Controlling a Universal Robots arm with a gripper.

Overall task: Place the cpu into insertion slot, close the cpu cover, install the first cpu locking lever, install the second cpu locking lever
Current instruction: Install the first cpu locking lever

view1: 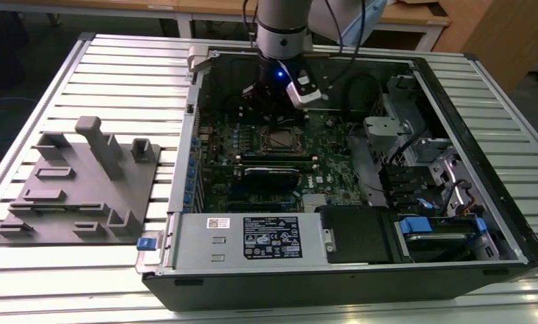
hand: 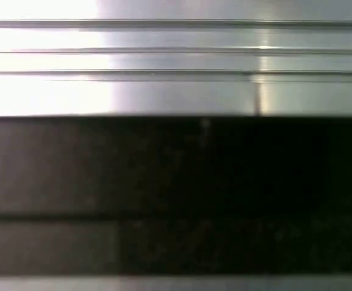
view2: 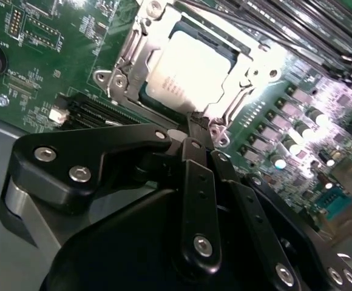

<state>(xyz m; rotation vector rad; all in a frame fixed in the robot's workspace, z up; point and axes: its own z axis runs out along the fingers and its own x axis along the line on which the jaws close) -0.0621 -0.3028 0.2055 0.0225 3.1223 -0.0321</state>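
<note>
The ribbed silver metal table carried an open black computer case lying on its side, with the green motherboard facing up inside it. On the exterior view's left of the case, a grey plastic fixture block with upright pegs stood on the table, apart from the case. A black-and-white labelled power supply box sat along the near wall of the case. The grey robot arm reached down into the far part of the case, and its black pincer hung just beside the socket edge. The tips looked drawn close together, with nothing seen between them. In the second wrist view, the small flat square cpu with the dull silver top lay in the socket. The thin silver metal cpu cover frame lay down around it, the chip showing through its window. The first wrist view showed the ribbed table surface and a dark band, too blurred to tell more.
</note>
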